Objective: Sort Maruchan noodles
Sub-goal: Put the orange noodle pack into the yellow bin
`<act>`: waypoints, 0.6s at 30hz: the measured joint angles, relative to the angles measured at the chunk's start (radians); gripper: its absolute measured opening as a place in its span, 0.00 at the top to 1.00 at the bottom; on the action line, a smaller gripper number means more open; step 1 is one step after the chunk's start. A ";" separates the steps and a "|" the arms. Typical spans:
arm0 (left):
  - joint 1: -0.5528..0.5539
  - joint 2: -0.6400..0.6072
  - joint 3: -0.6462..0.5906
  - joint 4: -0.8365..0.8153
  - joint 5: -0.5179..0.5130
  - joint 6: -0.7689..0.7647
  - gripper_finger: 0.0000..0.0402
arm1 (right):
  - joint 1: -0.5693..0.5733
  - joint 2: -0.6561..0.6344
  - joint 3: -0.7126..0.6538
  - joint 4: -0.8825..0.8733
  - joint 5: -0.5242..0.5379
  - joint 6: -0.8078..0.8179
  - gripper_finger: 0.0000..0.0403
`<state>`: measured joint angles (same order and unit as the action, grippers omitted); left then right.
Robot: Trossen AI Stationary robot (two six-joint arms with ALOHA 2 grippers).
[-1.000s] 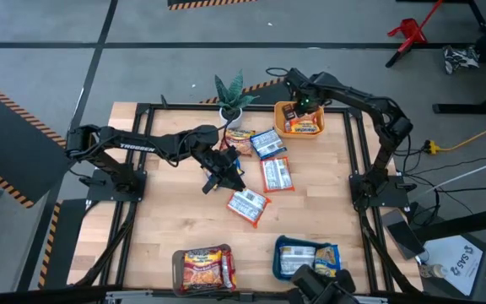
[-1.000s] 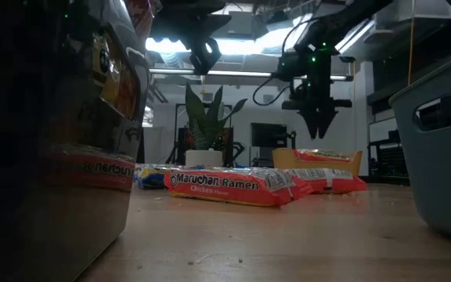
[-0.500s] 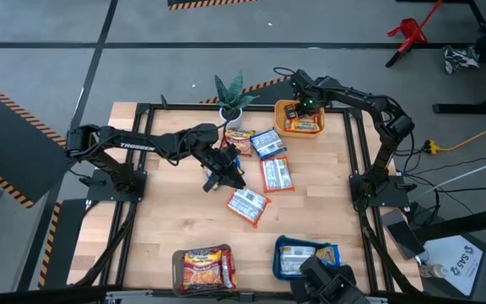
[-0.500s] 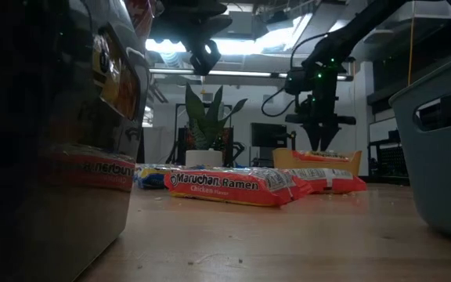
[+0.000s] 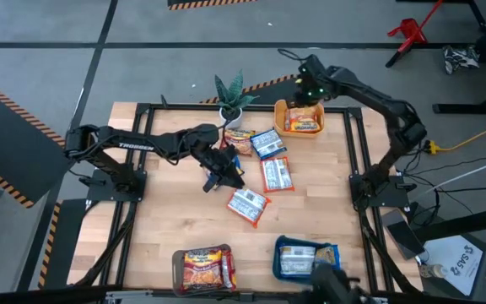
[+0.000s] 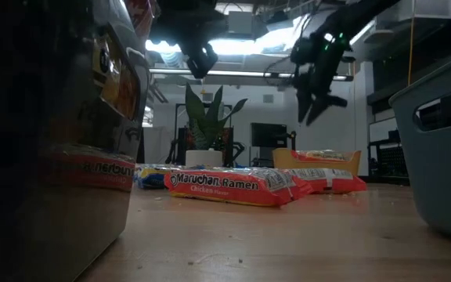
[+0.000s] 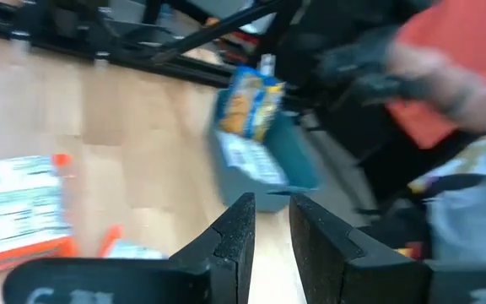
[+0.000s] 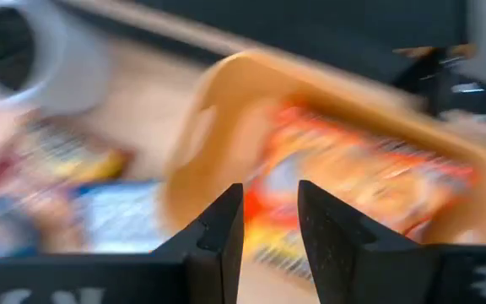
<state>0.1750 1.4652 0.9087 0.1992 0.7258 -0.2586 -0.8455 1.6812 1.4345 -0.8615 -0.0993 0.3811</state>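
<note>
Loose Maruchan noodle packets lie flat on the wooden table: an orange one (image 5: 239, 135), two blue ones (image 5: 267, 143) and two red ones (image 5: 277, 175) (image 5: 249, 205). Another orange packet (image 5: 304, 123) lies in the yellow tray (image 5: 280, 118) at the far edge. My right gripper (image 5: 306, 97) (image 8: 270, 198) hangs tilted above that tray, open by a narrow gap, with nothing between its fingers. My left gripper (image 5: 231, 177) (image 7: 270, 207) hovers over the table's middle, left of the red packets. It is also narrowly open and empty.
A potted plant (image 5: 230, 105) stands at the far edge beside the loose packets. A brown tray (image 5: 202, 268) and a teal tray (image 5: 306, 257), both with packets in them, sit at the near edge. A person in a red top (image 7: 454, 51) shows beyond the teal tray.
My right gripper dipped toward the yellow tray. It then rose clear of it toward the far edge and tipped from pointing straight down to a slant. The packets have not moved.
</note>
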 joint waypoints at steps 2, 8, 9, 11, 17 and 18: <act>-0.021 0.001 -0.007 -0.007 -0.079 0.042 0.82 | 0.032 -0.046 -0.006 -0.026 -0.077 -0.006 0.74; -0.074 0.071 -0.022 0.024 -0.283 0.221 0.82 | 0.223 -0.177 -0.108 -0.182 -0.040 -0.043 0.74; -0.074 0.094 -0.022 0.045 -0.285 0.233 0.82 | 0.259 -0.205 -0.131 -0.192 -0.016 -0.030 0.74; -0.071 0.141 -0.022 0.090 -0.287 0.236 0.82 | 0.334 -0.264 -0.191 -0.186 0.028 0.009 0.74; -0.020 0.285 -0.022 0.256 -0.350 0.238 0.82 | 0.588 -0.442 -0.393 -0.112 0.179 0.184 0.74; -0.010 0.307 -0.022 0.278 -0.375 0.238 0.82 | 0.630 -0.466 -0.429 -0.077 0.200 0.221 0.74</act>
<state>0.1646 1.7720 0.8871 0.4770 0.3509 -0.0204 -0.2157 1.2152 1.0055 -0.9383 0.1009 0.6025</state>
